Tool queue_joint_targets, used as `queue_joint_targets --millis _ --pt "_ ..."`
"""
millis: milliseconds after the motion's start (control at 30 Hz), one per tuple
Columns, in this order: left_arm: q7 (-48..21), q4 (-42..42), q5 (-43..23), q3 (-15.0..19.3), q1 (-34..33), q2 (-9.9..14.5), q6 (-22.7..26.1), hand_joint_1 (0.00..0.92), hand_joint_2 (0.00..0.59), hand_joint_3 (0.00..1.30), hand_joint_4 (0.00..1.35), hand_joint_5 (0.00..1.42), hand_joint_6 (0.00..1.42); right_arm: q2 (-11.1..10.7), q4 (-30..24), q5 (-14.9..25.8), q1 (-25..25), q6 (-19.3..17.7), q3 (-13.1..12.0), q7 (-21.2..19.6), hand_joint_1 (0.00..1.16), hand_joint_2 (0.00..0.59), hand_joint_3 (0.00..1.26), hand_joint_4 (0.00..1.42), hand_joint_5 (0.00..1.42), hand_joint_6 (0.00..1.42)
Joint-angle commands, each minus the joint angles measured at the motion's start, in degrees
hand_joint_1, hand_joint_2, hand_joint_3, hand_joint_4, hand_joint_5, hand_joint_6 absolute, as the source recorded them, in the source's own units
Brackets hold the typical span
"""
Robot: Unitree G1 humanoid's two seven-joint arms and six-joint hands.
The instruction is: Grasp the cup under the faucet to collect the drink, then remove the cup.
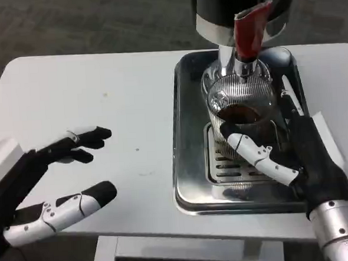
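Right hand [293, 153] open around cup [240, 100] under faucet [249, 34], drink already inside; removal left. Left hand [59, 185] open, holds nothing.

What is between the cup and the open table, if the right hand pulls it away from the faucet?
Only the raised rim of the metal tray lies in that path. The right hand is open around the cup under the faucet.

A ribbed clear cup [240, 100] holding dark drink stands upright under the red-handled faucet [248, 34].
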Motion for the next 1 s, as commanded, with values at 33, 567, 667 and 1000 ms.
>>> queue_joint_targets --millis 33,567,667,1000 --pt "-0.84 0.04 -0.57 0.68 1.59 1.23 0.67 0.153 0.157 0.25 0.23 0.32 0.28 0.55 1.84 -0.07 -0.54 -1.57 1.0 -0.84 0.56 0.229 0.0 0.0 0.0 0.08" --pt "-2.02 0.38 -1.28 1.05 2.9 2.58 1.62 0.151 0.158 0.25 0.23 0.32 0.28 1.36 6.26 -2.69 -1.72 -3.09 3.89 -4.97 0.6 0.224 0.0 0.03 0.15 0.25" --pt "-2.26 0.39 -1.38 1.07 2.88 2.89 1.65 0.146 0.16 0.25 0.24 0.32 0.28 1.41 6.89 -2.95 -1.73 -3.55 4.08 -5.72 0.62 0.221 0.0 0.07 0.19 0.29" --pt "-2.49 0.14 -1.52 1.42 3.18 3.0 1.62 0.139 0.165 0.26 0.24 0.32 0.28 1.55 8.45 -4.69 -1.42 -4.44 4.95 -7.63 0.66 0.208 0.02 0.15 0.29 0.39"
